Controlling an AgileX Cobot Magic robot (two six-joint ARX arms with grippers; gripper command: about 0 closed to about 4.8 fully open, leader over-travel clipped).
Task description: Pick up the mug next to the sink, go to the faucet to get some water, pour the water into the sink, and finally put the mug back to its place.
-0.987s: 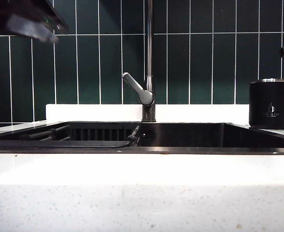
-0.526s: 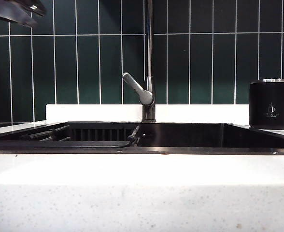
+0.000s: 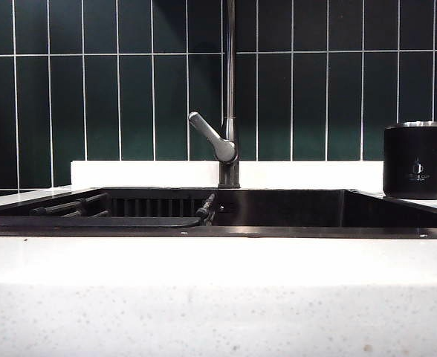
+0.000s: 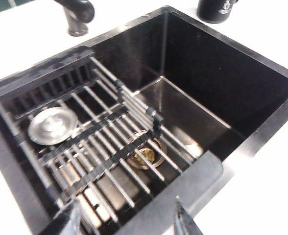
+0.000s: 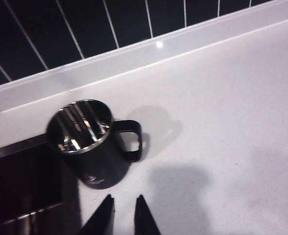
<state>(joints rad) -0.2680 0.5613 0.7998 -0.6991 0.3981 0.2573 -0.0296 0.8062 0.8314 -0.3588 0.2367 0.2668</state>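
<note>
While our arms sit outside the exterior view, matte black steel-rimmed mug upright on white speckled worktop at right, right hand empty, fingers narrowly apart above it, left hand spread wide over black rectangular sink.

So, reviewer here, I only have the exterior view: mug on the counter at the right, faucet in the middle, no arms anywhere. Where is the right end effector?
Observer: The right end effector hovers above the counter, close to the mug but apart from it, holding nothing.
Operator: Are its fingers apart?
Observer: Only a narrow gap shows between the two fingertips.
Operator: And the left one?
Observer: The left end effector is open and sits above the near edge of the sink.
Operator: Anything in the sink I can't see?
Observer: A slatted rack spans part of the basin, with a round metal disc lying on top of it.
</note>
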